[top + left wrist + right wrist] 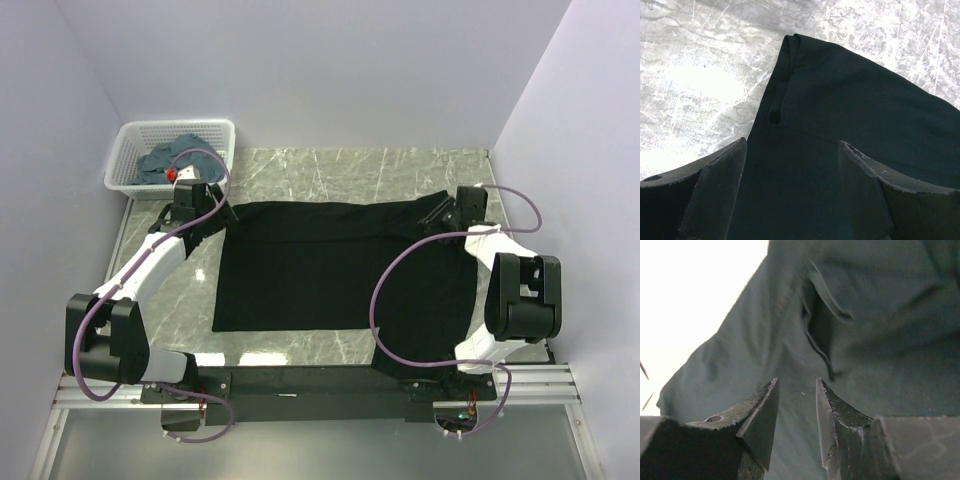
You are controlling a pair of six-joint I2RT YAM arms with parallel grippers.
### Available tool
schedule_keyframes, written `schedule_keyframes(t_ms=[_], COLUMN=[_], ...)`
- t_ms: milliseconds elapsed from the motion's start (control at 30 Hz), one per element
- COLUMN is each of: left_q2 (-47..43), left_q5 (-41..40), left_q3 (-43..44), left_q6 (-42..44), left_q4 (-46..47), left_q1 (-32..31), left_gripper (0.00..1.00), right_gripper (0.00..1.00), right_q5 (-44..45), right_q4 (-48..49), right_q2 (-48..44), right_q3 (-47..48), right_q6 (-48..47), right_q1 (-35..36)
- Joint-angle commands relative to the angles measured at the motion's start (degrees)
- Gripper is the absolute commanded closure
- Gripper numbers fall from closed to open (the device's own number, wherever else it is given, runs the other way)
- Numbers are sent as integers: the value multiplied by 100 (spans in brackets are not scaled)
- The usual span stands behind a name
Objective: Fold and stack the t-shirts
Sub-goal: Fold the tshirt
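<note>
So, black t-shirt [330,265] lies with its far side folded over in the middle of the surface [330,170]; blue-grey shirts [185,160] sit in the basket [122,160] far left. Left gripper [792,145] wide apart over its far-left hem corner. Right gripper [797,382] narrowly apart at the far-right corner, nothing clamped. Risk: a pinch catching one layer, or uneven pulling, skews the fold.

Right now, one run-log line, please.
black t-shirt on table, far side folded over | left claw open over it | right claw open over it
</note>
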Motion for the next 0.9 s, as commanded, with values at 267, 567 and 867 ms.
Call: schedule_keyframes(t_ms=[267,567,867], left_q2=[-111,-76,-23], left_q5=[-18,-27,8], left_q3=[210,210,236], left_q6=[91,100,100], left_q4=[59,59,42], left_q1=[-19,-19,-19], left_gripper=[21,21,21], right_gripper=[57,58,65], right_q5=[-473,-332,-262], right_q4=[896,992,966], right_q2=[618,777,680], right_q3=[-459,-363,-371], right_q6=[603,620,594], right_q1=[5,-4,-13])
